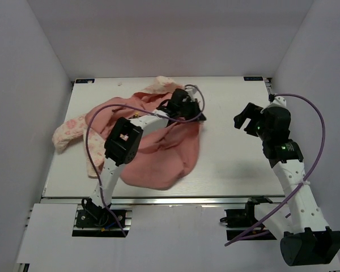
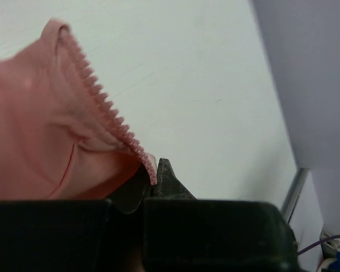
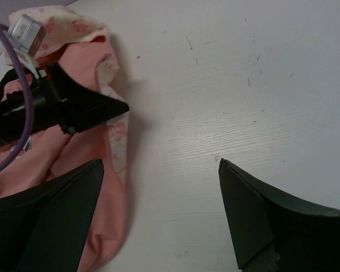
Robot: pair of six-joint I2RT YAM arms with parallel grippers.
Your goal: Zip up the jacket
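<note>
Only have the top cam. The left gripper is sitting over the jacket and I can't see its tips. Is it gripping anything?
Observer: Yes. The left wrist view shows the left gripper shut on the jacket, right at its front edge.
Operator: Teeth or plain fabric?
Observer: The row of pink zipper teeth runs straight down into the closed jaws. No slider shows in that view.
Operator: And the right side?
Observer: The right wrist view shows the right gripper open above the table with nothing between its jaws. The jacket's edge lies off to one side of it.
</note>
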